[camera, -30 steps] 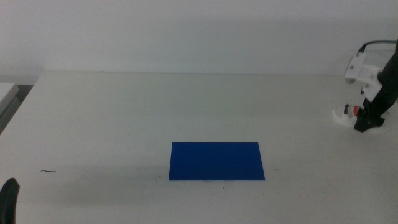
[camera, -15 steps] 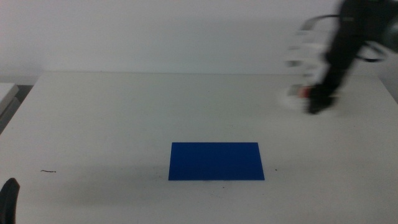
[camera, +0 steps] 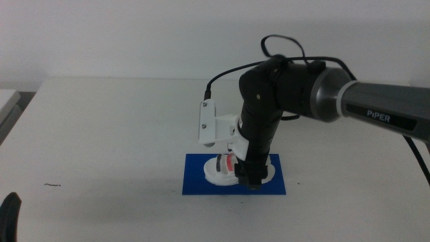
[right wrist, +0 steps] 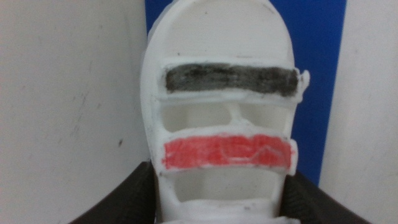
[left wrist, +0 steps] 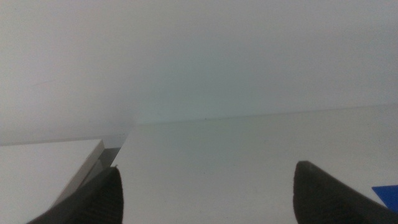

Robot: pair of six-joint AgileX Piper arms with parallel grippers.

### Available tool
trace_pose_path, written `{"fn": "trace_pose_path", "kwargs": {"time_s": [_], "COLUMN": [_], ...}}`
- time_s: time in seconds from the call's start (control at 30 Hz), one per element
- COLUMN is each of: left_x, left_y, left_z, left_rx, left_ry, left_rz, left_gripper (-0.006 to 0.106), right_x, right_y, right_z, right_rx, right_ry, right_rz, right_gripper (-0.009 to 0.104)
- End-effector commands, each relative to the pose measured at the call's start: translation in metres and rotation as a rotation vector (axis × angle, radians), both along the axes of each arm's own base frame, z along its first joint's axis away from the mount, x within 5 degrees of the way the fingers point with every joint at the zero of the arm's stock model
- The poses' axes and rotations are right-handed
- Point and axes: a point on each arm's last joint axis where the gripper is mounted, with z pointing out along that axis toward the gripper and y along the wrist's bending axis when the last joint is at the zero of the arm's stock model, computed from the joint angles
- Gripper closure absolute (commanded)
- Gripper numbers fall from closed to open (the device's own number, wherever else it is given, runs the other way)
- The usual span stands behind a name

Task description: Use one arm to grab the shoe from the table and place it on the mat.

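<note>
My right gripper [camera: 249, 177] is shut on the white sandal-style shoe [camera: 220, 171] and holds it down at the blue mat [camera: 199, 183] in the middle of the table [camera: 101, 134]. I cannot tell whether the sole touches the mat. In the right wrist view the shoe [right wrist: 227, 124], with one dark and one red strap showing, sits between the jaws of my gripper [right wrist: 221, 202] over the mat [right wrist: 318, 74]. My left gripper [camera: 8, 214] waits at the bottom left edge, and its wrist view shows it [left wrist: 208, 199] open and empty.
A small dark speck [camera: 52, 185] lies on the table at the front left. The right arm [camera: 316, 91] reaches in from the right above the table's right half. A corner of the mat [left wrist: 387, 194] shows in the left wrist view.
My right arm has carried the shoe from the table's far right edge leftward and down to the mat. The left gripper has not moved.
</note>
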Motion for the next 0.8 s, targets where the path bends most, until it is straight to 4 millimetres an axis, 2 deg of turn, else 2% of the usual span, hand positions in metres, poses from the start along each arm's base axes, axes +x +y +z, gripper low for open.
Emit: {"fn": "trace_pose_path", "kwargs": {"time_s": [0.0,0.23,0.4,0.47,0.53,0.57,0.67,0.77], "left_x": [0.0,0.0,0.0,0.0,0.0,0.0,0.0,0.0], "left_y": [0.0,0.0,0.0,0.0,0.0,0.0,0.0,0.0], "left_z": [0.001,0.001,0.001,0.001,0.001,0.001,0.001,0.001], "left_rx": [-0.005,-0.005,-0.005,-0.005,-0.005,-0.005,-0.005,-0.005], "left_ry": [-0.007,-0.007,-0.007,-0.007,-0.007,-0.007,-0.007,-0.007], "left_rz": [-0.002,-0.002,-0.002,-0.002,-0.002,-0.002,-0.002,-0.002], "left_gripper": [0.007,0.007,0.007,0.007,0.007,0.007,0.007,0.007], "right_x": [-0.002,0.005,0.007,0.007,0.007,0.006,0.003,-0.014], "right_y": [0.003,0.006,0.008,0.009,0.009,0.009,0.007,-0.008], "right_z": [0.006,-0.015,-0.016,-0.016,-0.018,-0.021,-0.016,0.019], "right_rx": [0.028,0.0,0.018,0.024,0.022,0.028,0.064,0.152], "right_ry": [-0.055,-0.089,-0.11,-0.117,-0.114,-0.111,-0.14,-0.206], "right_rz": [0.021,0.085,0.085,0.087,0.087,0.085,0.063,-0.037], "right_gripper": [0.087,0.087,0.085,0.079,0.065,0.042,0.03,0.029]}}
